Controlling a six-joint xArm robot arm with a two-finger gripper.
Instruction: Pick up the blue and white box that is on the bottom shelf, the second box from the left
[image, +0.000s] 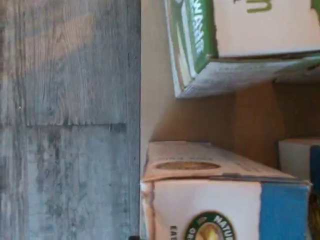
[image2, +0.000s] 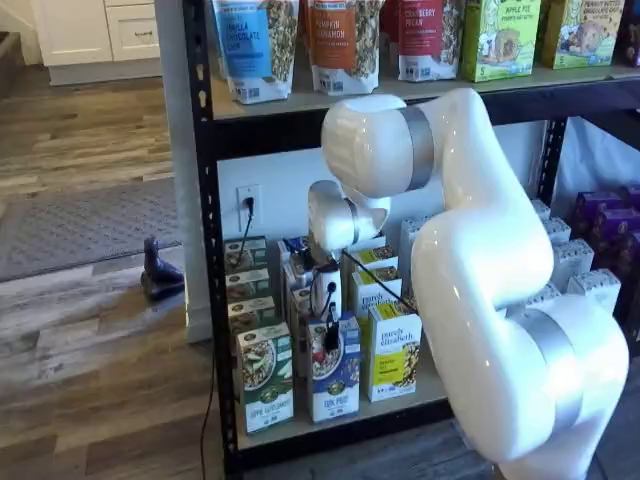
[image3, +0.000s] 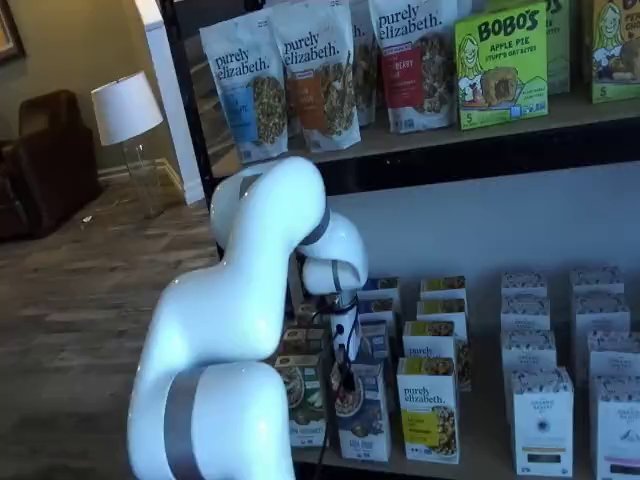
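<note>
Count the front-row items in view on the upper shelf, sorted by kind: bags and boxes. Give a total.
Granola bags: 3
Green boxes: 2 (one cut off at the picture's edge)
Total: 5

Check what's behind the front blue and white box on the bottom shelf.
Behind the blue and white box more cartons recede in a row on the bottom shelf. The gripper and arm cover most of them, so their colour and count can't be told.
</note>
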